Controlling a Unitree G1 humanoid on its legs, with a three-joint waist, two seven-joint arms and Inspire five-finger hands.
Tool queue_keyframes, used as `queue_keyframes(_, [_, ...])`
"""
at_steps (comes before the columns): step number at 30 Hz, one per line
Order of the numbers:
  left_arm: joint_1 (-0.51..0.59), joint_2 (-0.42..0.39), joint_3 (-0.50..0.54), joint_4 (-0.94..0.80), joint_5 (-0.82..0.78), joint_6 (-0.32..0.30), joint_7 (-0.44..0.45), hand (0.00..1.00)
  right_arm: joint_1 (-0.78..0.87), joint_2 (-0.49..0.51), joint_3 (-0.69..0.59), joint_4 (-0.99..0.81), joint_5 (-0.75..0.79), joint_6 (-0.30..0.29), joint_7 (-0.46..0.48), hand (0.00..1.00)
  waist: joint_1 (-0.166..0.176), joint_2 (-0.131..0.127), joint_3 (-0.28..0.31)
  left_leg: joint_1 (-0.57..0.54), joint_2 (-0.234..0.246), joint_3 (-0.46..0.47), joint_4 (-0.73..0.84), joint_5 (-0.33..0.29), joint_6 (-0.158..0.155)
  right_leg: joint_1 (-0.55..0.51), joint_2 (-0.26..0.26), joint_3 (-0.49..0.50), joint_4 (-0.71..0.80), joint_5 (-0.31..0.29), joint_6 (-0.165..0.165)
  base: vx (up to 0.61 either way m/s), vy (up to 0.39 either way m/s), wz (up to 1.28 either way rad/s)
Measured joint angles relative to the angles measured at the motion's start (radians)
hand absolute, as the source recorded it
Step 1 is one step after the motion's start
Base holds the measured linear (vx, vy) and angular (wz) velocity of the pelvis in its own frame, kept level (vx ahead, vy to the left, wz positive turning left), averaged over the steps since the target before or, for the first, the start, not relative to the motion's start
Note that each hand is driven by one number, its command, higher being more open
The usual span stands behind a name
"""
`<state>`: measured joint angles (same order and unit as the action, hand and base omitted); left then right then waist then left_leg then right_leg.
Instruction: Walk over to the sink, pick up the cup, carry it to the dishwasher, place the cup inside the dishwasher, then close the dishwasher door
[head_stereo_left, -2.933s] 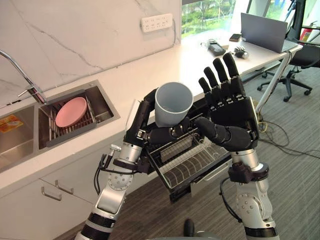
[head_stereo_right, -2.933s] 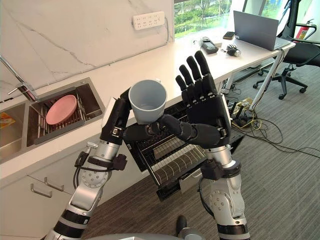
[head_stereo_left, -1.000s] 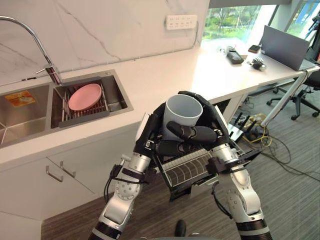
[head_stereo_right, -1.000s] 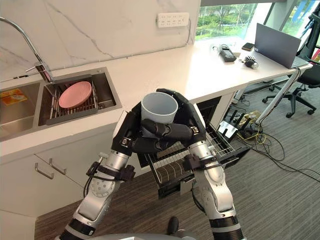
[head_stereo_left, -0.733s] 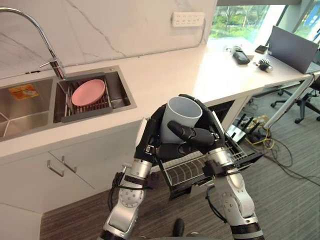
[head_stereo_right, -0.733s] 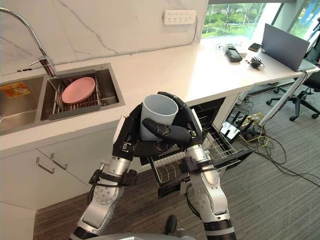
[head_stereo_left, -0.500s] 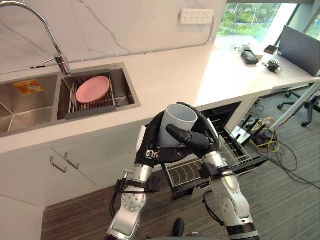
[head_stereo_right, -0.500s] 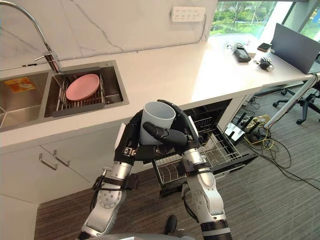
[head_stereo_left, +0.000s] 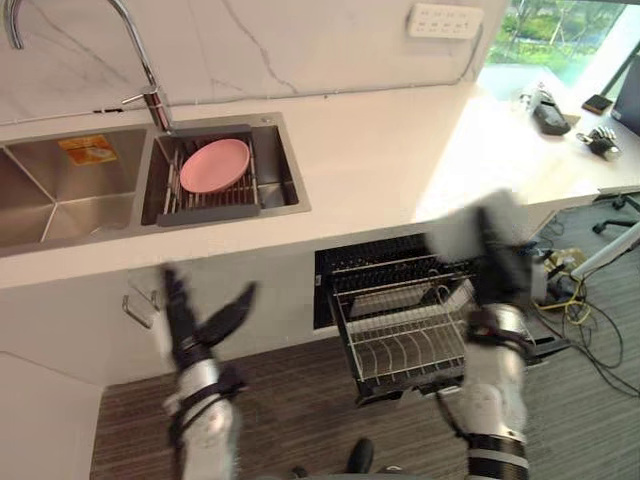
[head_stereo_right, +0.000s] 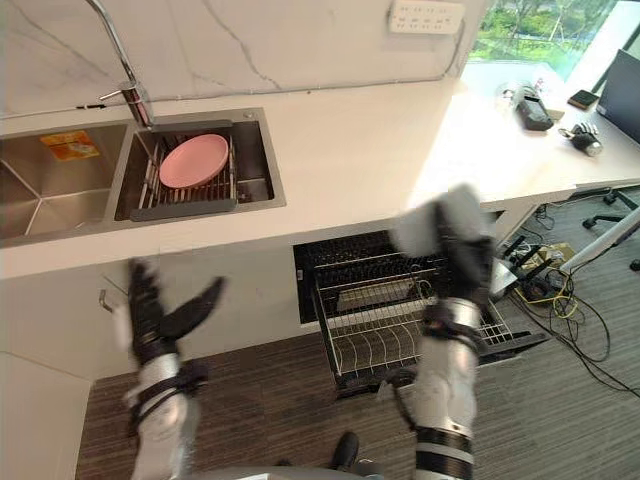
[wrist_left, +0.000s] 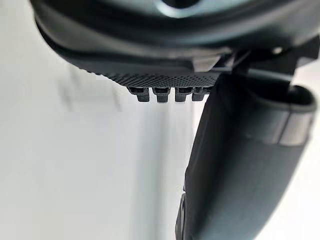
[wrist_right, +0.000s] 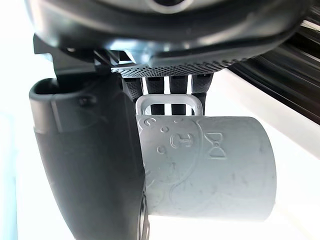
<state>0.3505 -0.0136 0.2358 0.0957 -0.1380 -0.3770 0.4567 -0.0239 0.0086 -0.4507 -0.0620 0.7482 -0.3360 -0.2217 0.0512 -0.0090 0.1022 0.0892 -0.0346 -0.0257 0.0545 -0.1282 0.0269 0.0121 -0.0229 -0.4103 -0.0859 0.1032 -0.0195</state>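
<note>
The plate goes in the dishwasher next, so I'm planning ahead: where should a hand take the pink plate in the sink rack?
Pinch the pink plate at its rim, coming down from above. It leans tilted, face up, on the bars of the rack, so the raised edge is probably easiest to hook. The open left hand is free; the right hand holds the cup.

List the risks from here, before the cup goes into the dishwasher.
1. The right hand alone holds the cup, thumb against its side. The left hand is open and well away, so a slip would probably drop it.
2. The cup hangs above the pulled-out rack, seemingly near the edge of the counter; lowering it could knock either.
</note>
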Motion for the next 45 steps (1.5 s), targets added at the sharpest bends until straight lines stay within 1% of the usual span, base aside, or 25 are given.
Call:
queue_keyframes(1, [0.029, -0.003, -0.003, 0.000, 0.000, 0.000, 0.003, 1.00, 0.002, -0.009, -0.016, -0.003, 0.015, -0.033, -0.014, 0.00, 0.000, 0.003, -0.002, 0.008, -0.002, 0.003, 0.000, 0.000, 0.000, 0.008, -0.003, 0.000, 0.000, -0.001, 0.002, 0.07, 0.081, 0.04])
queue_keyframes(3, [0.033, -0.020, -0.033, 0.000, 0.000, -0.003, 0.001, 1.00, 0.006, -0.007, -0.008, -0.026, 0.017, -0.045, -0.019, 0.00, 0.003, 0.006, -0.006, 0.010, -0.004, 0.005, -0.002, 0.000, 0.000, 0.011, -0.006, 0.000, 0.000, -0.002, 0.003, 0.01, 0.073, 0.06])
queue_keyframes(7, [0.028, -0.025, -0.120, 0.000, 0.002, -0.012, -0.038, 1.00, 0.007, -0.002, 0.045, -0.055, 0.017, -0.041, -0.014, 0.00, 0.009, 0.007, -0.016, 0.010, -0.004, 0.006, -0.006, 0.000, 0.001, 0.011, -0.007, -0.006, -0.001, -0.002, 0.004, -0.03, 0.039, 0.05])
queue_keyframes(11, [0.025, -0.022, -0.115, 0.036, 0.003, -0.025, -0.043, 1.00, 0.036, -0.004, 0.039, -0.064, 0.011, -0.003, 0.001, 0.00, 0.014, 0.010, -0.020, 0.008, -0.001, 0.007, -0.004, 0.001, 0.001, 0.012, -0.005, -0.007, -0.001, -0.001, 0.003, 0.00, 0.000, 0.00])
queue_keyframes(13, [0.018, -0.022, -0.084, 0.120, -0.003, -0.019, -0.051, 1.00, 0.062, -0.006, 0.024, -0.063, -0.023, 0.065, 0.014, 0.00, 0.013, 0.014, -0.023, 0.007, 0.000, 0.008, -0.002, 0.001, 0.000, 0.012, -0.004, -0.007, -0.001, -0.001, 0.002, 0.00, 0.000, 0.00])
queue_keyframes(14, [0.017, -0.021, -0.077, 0.148, -0.009, -0.016, -0.054, 1.00, 0.069, -0.008, 0.021, -0.063, -0.049, 0.082, 0.017, 0.00, 0.013, 0.016, -0.025, 0.007, 0.000, 0.009, -0.002, 0.001, 0.000, 0.012, -0.004, -0.007, -0.001, -0.001, 0.002, 0.00, 0.032, -0.02])
queue_keyframes(16, [0.010, -0.022, -0.038, 0.262, -0.033, -0.008, -0.067, 1.00, 0.085, -0.028, 0.018, -0.049, -0.144, 0.137, 0.034, 0.00, 0.009, 0.019, -0.029, 0.007, 0.000, 0.012, -0.002, 0.000, 0.000, 0.011, -0.004, -0.005, -0.001, 0.000, 0.002, 0.01, 0.039, -0.02])
queue_keyframes(18, [0.018, -0.023, -0.021, 0.304, -0.037, -0.002, -0.070, 1.00, 0.087, -0.047, 0.016, -0.027, -0.202, 0.159, 0.040, 0.00, 0.009, 0.017, -0.031, 0.006, 0.000, 0.012, -0.002, 0.000, 0.000, 0.011, -0.004, -0.005, -0.002, 0.000, 0.002, 0.01, 0.036, 0.00])
queue_keyframes(20, [0.033, -0.023, -0.003, 0.339, -0.035, 0.014, -0.085, 1.00, 0.093, -0.070, 0.014, -0.018, -0.291, 0.202, 0.059, 0.00, 0.012, 0.018, -0.037, 0.002, 0.000, 0.012, -0.002, 0.000, 0.000, 0.008, -0.004, -0.005, -0.005, 0.000, 0.002, 0.01, 0.040, 0.01])
queue_keyframes(21, [0.038, -0.023, 0.006, 0.348, -0.034, 0.023, -0.092, 1.00, 0.095, -0.079, 0.014, -0.011, -0.334, 0.226, 0.077, 0.00, 0.013, 0.017, -0.041, -0.001, 0.000, 0.012, -0.002, 0.000, 0.000, 0.005, -0.004, -0.006, -0.005, 0.000, 0.002, 0.01, 0.044, 0.02])
queue_keyframes(22, [0.047, -0.018, 0.008, 0.360, -0.024, 0.025, -0.099, 1.00, 0.095, -0.101, 0.020, 0.020, -0.382, 0.254, 0.117, 0.00, 0.015, 0.016, -0.042, 0.000, 0.001, 0.012, -0.008, 0.000, 0.000, 0.005, -0.003, -0.007, -0.005, 0.000, 0.003, 0.01, 0.032, 0.01])
queue_keyframes(24, [0.046, -0.004, 0.006, 0.394, -0.006, 0.024, -0.115, 1.00, 0.093, -0.124, 0.028, 0.061, -0.417, 0.287, 0.154, 0.00, 0.017, 0.017, -0.043, 0.000, 0.002, 0.011, -0.008, 0.000, 0.000, 0.005, -0.003, -0.008, -0.004, 0.000, 0.003, 0.00, 0.000, 0.00])
queue_keyframes(25, [0.045, 0.005, 0.003, 0.423, 0.004, 0.025, -0.127, 1.00, 0.093, -0.137, 0.030, 0.108, -0.461, 0.313, 0.195, 0.00, 0.017, 0.017, -0.043, 0.000, 0.003, 0.010, -0.009, 0.000, -0.001, 0.004, -0.002, -0.009, -0.003, -0.001, 0.003, 0.00, 0.000, 0.00])
queue_keyframes(28, [0.043, 0.011, 0.001, 0.469, 0.001, 0.027, -0.155, 1.00, 0.093, -0.157, 0.052, 0.196, -0.527, 0.345, 0.238, 0.00, 0.017, 0.017, -0.043, 0.001, 0.004, 0.009, -0.012, 0.000, -0.001, 0.004, -0.002, -0.011, -0.001, -0.001, 0.003, 0.00, 0.000, 0.00])
queue_keyframes(31, [0.038, 0.020, -0.004, 0.514, 0.003, 0.027, -0.182, 1.00, 0.091, -0.189, 0.101, 0.289, -0.584, 0.358, 0.279, 0.00, 0.018, 0.016, -0.043, 0.001, 0.004, 0.003, -0.013, 0.001, -0.003, 0.004, -0.003, -0.017, -0.001, -0.002, 0.004, 0.00, 0.000, 0.03])
queue_keyframes(33, [0.033, 0.028, -0.006, 0.538, 0.020, 0.027, -0.187, 1.00, 0.085, -0.214, 0.130, 0.336, -0.611, 0.360, 0.289, 0.00, 0.018, 0.015, -0.043, 0.001, 0.002, -0.007, -0.015, 0.004, -0.006, 0.005, -0.005, -0.026, -0.001, -0.002, 0.004, 0.01, 0.014, 0.12])
queue_keyframes(36, [0.028, 0.043, -0.008, 0.571, 0.042, 0.027, -0.198, 1.00, 0.041, -0.256, 0.185, 0.460, -0.666, 0.366, 0.291, 0.00, 0.020, 0.013, -0.042, 0.000, -0.001, -0.028, -0.016, 0.010, -0.015, 0.011, -0.011, -0.047, -0.001, -0.003, 0.006, 0.01, 0.031, 0.22])
queue_keyframes(38, [0.023, 0.049, -0.009, 0.588, 0.042, 0.028, -0.203, 1.00, 0.010, -0.267, 0.202, 0.529, -0.674, 0.370, 0.288, 0.00, 0.021, 0.012, -0.041, 0.000, -0.003, -0.048, -0.017, 0.015, -0.020, 0.017, -0.015, -0.065, -0.001, -0.004, 0.007, 0.00, 0.025, 0.29])
queue_keyframes(40, [0.023, 0.053, -0.010, 0.593, 0.042, 0.028, -0.209, 1.00, -0.014, -0.276, 0.222, 0.581, -0.674, 0.374, 0.285, 0.00, 0.042, 0.009, -0.040, -0.001, -0.005, -0.062, -0.018, 0.021, -0.021, 0.024, -0.018, -0.081, -0.001, -0.004, 0.007, -0.01, 0.025, 0.21])
queue_keyframes(45, [0.021, 0.074, -0.027, 0.639, 0.062, 0.043, -0.216, 1.00, -0.084, -0.292, 0.265, 0.697, -0.674, 0.376, 0.286, 0.00, 0.050, 0.003, -0.036, -0.002, -0.014, -0.103, -0.046, 0.048, -0.020, 0.030, -0.030, -0.123, -0.001, -0.004, 0.007, -0.03, 0.018, 0.27])
